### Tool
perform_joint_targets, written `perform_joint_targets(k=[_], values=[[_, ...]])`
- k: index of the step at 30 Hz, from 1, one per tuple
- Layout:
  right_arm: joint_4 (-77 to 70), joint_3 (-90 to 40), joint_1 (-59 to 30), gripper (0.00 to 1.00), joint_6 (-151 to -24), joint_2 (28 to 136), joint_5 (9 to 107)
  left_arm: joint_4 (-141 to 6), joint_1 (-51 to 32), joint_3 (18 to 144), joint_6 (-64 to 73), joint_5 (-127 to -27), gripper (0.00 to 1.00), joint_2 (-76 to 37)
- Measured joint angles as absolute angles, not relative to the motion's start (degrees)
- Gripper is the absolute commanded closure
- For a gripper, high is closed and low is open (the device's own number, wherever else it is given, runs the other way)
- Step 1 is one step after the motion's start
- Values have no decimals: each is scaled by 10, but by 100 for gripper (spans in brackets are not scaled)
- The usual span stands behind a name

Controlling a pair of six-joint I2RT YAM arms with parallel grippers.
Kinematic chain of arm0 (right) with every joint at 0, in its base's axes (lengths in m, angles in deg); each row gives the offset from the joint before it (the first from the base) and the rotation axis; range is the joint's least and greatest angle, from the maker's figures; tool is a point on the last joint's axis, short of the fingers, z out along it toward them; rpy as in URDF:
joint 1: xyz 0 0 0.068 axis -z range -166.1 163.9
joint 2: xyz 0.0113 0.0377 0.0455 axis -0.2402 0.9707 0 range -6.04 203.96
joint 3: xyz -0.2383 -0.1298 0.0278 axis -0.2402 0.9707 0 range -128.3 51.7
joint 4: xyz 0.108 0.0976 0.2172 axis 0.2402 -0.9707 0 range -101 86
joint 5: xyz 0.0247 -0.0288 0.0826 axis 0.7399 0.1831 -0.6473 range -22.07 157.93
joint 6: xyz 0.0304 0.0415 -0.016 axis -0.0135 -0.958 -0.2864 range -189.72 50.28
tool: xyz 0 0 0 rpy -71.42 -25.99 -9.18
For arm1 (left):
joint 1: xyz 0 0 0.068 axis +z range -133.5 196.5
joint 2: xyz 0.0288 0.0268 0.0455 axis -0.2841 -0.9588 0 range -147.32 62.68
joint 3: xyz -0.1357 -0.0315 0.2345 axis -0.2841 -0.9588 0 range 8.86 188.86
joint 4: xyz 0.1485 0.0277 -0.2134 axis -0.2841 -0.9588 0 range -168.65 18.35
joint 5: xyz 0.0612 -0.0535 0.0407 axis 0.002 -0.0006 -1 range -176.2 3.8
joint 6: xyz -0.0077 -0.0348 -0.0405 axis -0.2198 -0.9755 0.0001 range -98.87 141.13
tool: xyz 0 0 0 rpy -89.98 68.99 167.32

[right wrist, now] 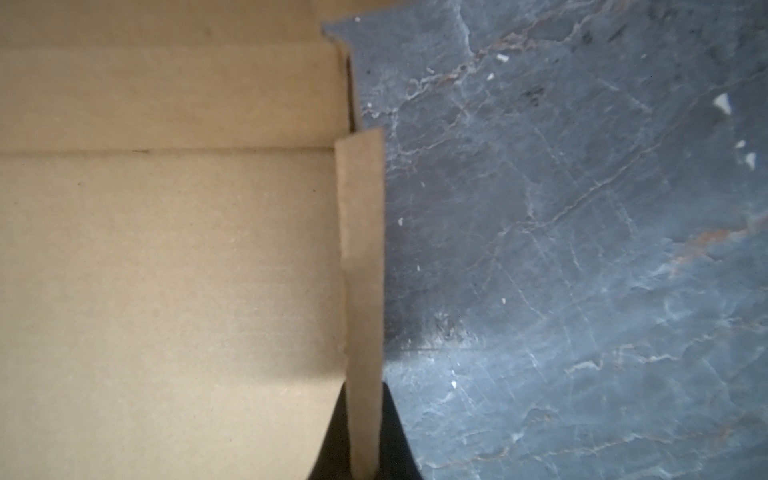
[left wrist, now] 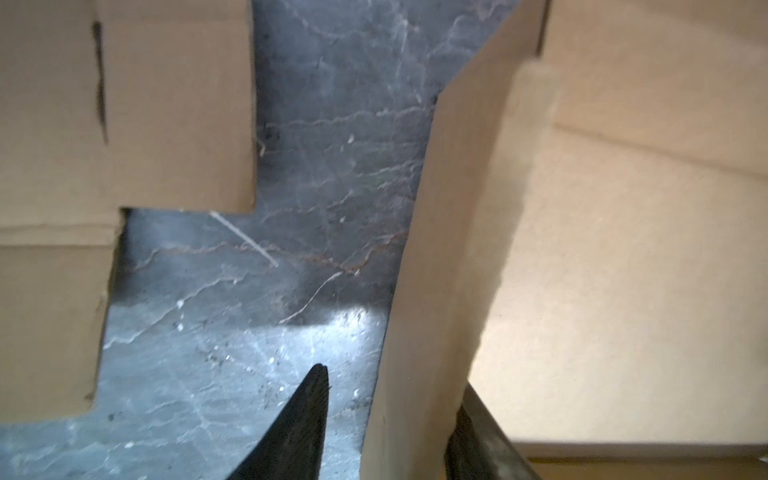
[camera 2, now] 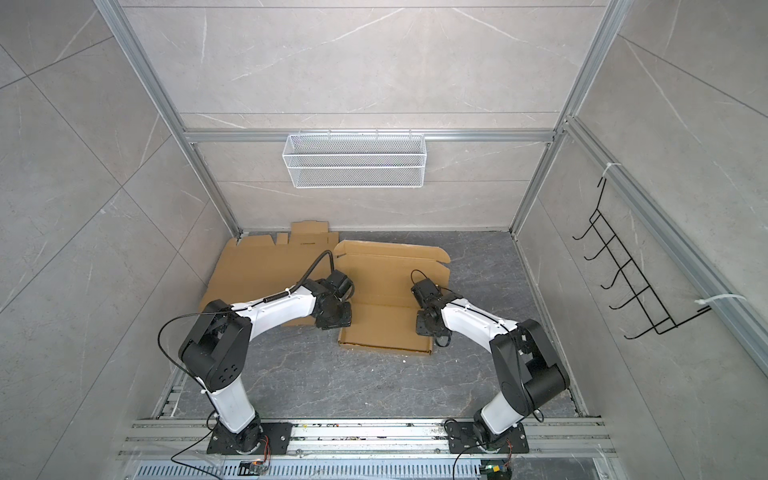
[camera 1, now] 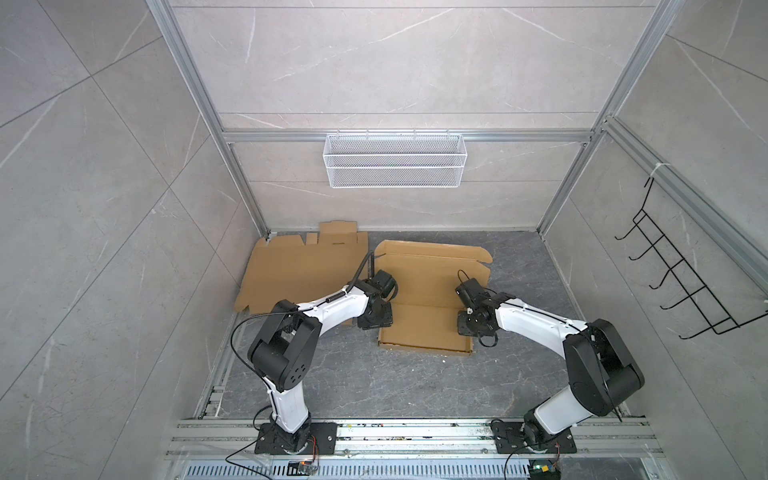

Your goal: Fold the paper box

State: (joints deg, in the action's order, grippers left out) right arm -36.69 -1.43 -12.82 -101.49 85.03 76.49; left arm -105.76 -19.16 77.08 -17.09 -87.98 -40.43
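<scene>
Floor state: the paper box point(camera 1: 432, 286) lies centre frame in both top views on the dark marble floor point(camera 1: 395, 386). It is part-folded, with the base flat and the lid panel spread toward the back wall. A flat cardboard sheet point(camera 1: 299, 274) occupies the back-left corner of the floor, just left of the box.

At the box's left edge sits the left gripper point(left wrist: 395, 378). In the left wrist view the jaws stand apart with the raised side flap point(left wrist: 436, 249) between them. One finger point(left wrist: 299, 424) is clear of the flap, floor showing in the gap. The other finger point(left wrist: 482, 432) is close against the flap's inner face. Not clamped.

At the box's right edge sits the right gripper point(right wrist: 364, 386). In the right wrist view the fingers point(right wrist: 397, 436) press both faces of the upright right flap point(right wrist: 361, 249), no gap: closed on the box wall.

A wire basket point(camera 1: 395, 160) hangs upper centre on the back wall, and a black hook rack point(camera 1: 681, 270) is at right.
</scene>
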Motion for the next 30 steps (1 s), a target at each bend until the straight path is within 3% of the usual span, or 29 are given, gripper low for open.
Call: perform_joint_targets(k=[7, 11, 18, 24, 27, 30], values=[[-358, -14, -129, 95, -1017, 850, 764, -1043, -175, 779, -144, -887, 61, -413], [-358, -14, -129, 95, -1017, 850, 765, -1023, -175, 783, -137, -892, 68, -423], [-354, -14, -129, 95, -1019, 850, 765, -997, -187, 783, -140, -913, 93, -432], [-352, -14, -129, 94, -1019, 850, 767, -1001, -202, 785, -137, -951, 99, -436], [-353, -14, -129, 86, -1019, 850, 765, -1007, -206, 790, -137, -960, 99, -440], [-354, -17, -129, 67, -1018, 850, 755, -1014, -207, 796, -138, -963, 93, -444]])
